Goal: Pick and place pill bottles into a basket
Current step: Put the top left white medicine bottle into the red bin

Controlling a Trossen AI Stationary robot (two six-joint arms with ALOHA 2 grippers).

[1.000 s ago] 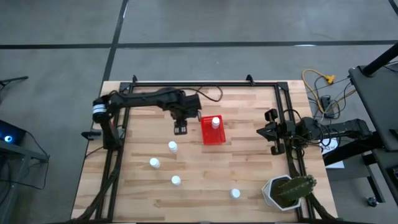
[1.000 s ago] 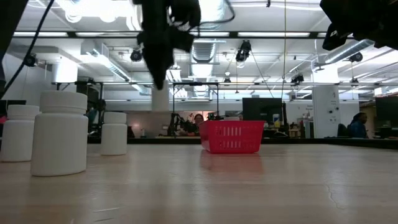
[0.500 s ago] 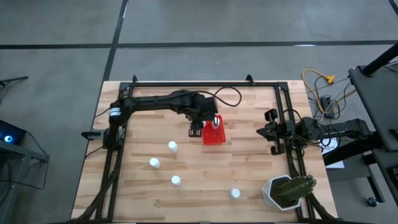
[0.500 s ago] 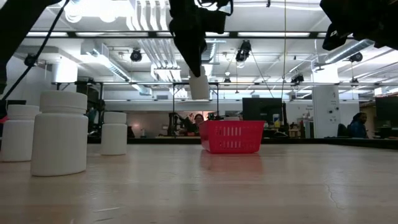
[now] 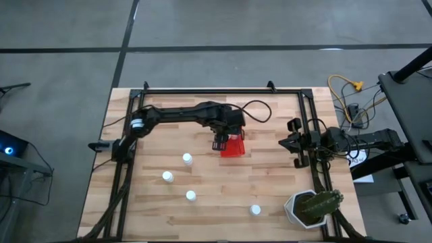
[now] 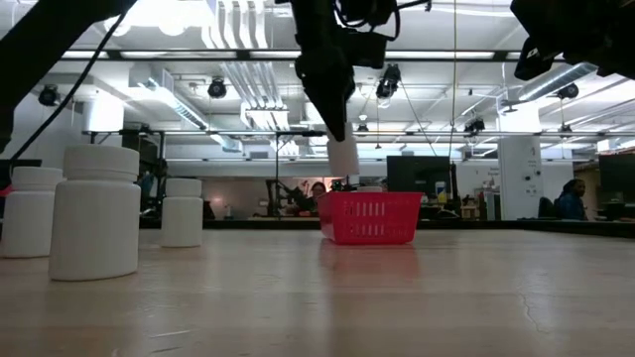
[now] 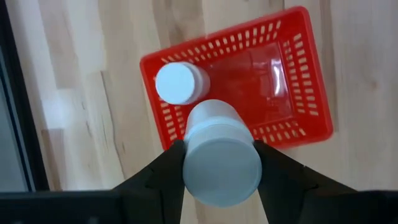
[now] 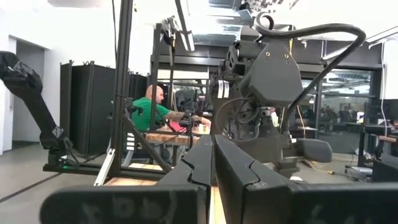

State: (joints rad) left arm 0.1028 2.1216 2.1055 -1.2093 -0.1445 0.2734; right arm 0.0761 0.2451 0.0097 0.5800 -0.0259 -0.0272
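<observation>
The wooden table (image 5: 270,182) filled the centre of the high view. Near its middle sat the red slotted basket (image 7: 298,81), one capped bottle (image 7: 179,83) upright in a corner, visible only from the left wrist. The left gripper (image 7: 219,163) clamped a white pill bottle (image 7: 221,149) above the basket. Three bottles (image 5: 186,159) stood lower left, another right of centre near the front edge. The right gripper (image 8: 211,165), fingers pressed together and empty, waited at the right edge.

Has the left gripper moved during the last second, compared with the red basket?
Yes. In the high view the left gripper, shut on a pill bottle, has travelled toward the red basket and now hangs over it.
</observation>
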